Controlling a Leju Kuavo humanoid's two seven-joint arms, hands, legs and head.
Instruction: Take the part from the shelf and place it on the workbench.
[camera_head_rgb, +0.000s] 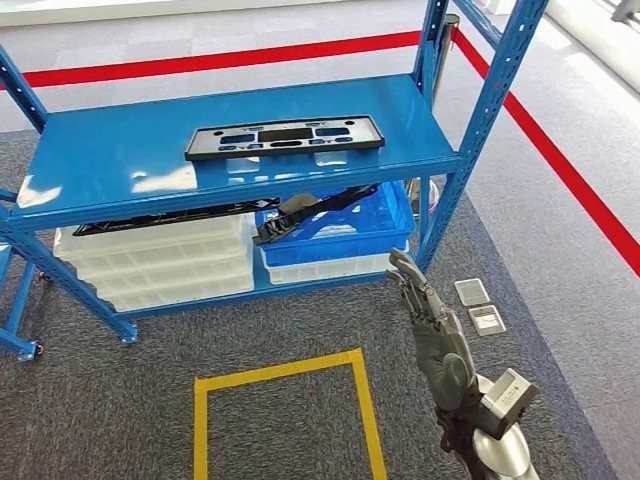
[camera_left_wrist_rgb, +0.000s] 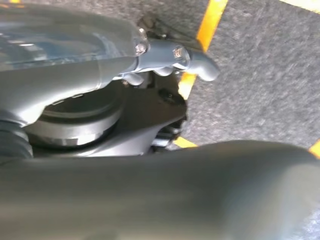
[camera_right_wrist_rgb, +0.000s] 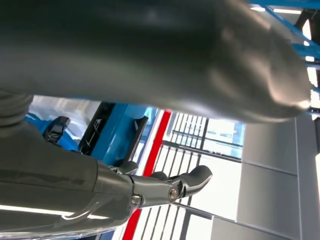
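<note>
approach step, nothing picked up yet. right hand (camera_head_rgb: 438, 335) raised, fingers apart and empty. black panel (camera_head_rgb: 285, 137) lies flat on the blue shelf (camera_head_rgb: 113, 160), well beyond the fingertips. left hand (camera_left_wrist_rgb: 166, 60) empty, fingers loosely extended. next: reach forward and up.

Left wrist view blurred, left robot hand (camera_left_wrist_rgb: 166, 60) mostly hidden behind its own cover; dark parts (camera_head_rgb: 302, 212) in blue bin (camera_head_rgb: 355, 235) half hidden under the shelf's (camera_head_rgb: 113, 160) front edge; right forearm cut off by frame.
</note>
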